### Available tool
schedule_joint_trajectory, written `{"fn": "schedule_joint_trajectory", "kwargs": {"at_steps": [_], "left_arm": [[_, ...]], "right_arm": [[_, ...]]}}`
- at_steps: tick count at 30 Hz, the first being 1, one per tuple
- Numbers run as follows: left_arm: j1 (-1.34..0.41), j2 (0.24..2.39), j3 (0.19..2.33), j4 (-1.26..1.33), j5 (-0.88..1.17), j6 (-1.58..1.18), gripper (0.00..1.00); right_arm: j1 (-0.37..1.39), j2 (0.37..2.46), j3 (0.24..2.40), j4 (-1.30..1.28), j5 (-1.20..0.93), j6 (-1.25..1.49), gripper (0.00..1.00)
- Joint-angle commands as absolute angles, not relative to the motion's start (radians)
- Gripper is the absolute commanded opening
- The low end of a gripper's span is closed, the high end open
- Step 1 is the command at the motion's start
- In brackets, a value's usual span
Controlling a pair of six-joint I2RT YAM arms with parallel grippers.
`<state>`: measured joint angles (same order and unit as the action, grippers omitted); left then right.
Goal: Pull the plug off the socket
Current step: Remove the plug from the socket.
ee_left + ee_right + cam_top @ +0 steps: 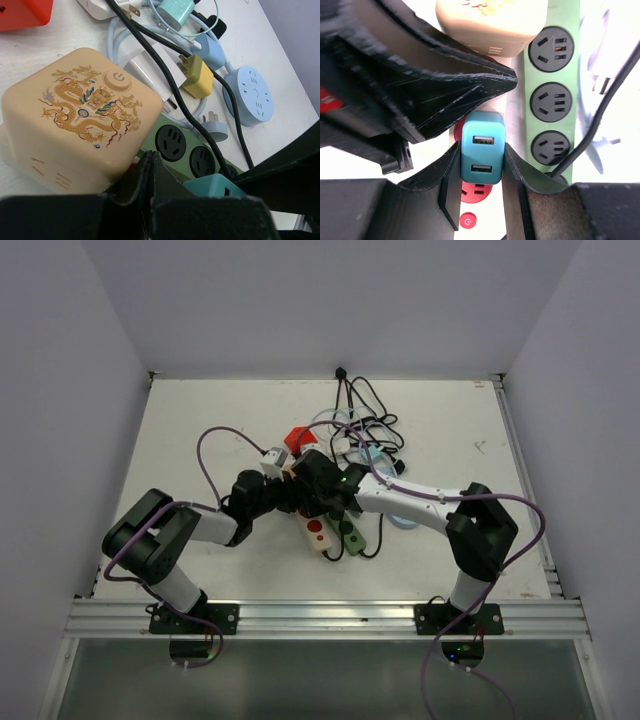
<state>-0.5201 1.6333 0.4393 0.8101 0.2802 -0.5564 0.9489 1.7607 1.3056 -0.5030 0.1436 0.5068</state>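
Observation:
A teal two-port USB plug (481,150) sits over a red socket (478,190) of the white power strip (318,532). My right gripper (481,150) is shut on the plug, one finger (447,180) on each side. I cannot tell whether the pins are still in the socket. My left gripper (149,156) is shut and empty. Its tip (512,77) rests on the strip just beyond the plug, beside the cream cube. The plug also shows in the left wrist view (220,185). In the top view both grippers (290,495) (325,498) meet over the strip.
A cream cube socket with a dragon print (80,115) sits at the strip's far end. A green power strip (552,100) lies alongside on the right. Beyond it are a red cube (299,438), a yellow plug (197,75), a round blue socket (252,95) and tangled black cables (365,410).

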Motion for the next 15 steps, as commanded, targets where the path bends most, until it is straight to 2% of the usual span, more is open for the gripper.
{"fn": "schedule_joint_trajectory", "kwargs": {"at_steps": [1, 3, 7, 15], "left_arm": [[-0.505, 1.712, 0.374, 0.509, 0.158, -0.502, 0.0], [-0.505, 1.712, 0.37, 0.515, 0.158, -0.506, 0.0], [-0.506, 1.704, 0.36, 0.523, 0.156, -0.512, 0.0], [-0.508, 1.69, 0.347, 0.534, 0.143, -0.517, 0.0]], "right_arm": [[1.034, 1.686, 1.41, -0.506, 0.239, 0.405, 0.0], [1.074, 1.7, 1.417, -0.537, 0.349, 0.384, 0.0], [1.074, 1.681, 1.364, -0.477, 0.304, 0.393, 0.0], [1.011, 1.615, 1.183, -0.266, 0.046, 0.531, 0.0]]}}
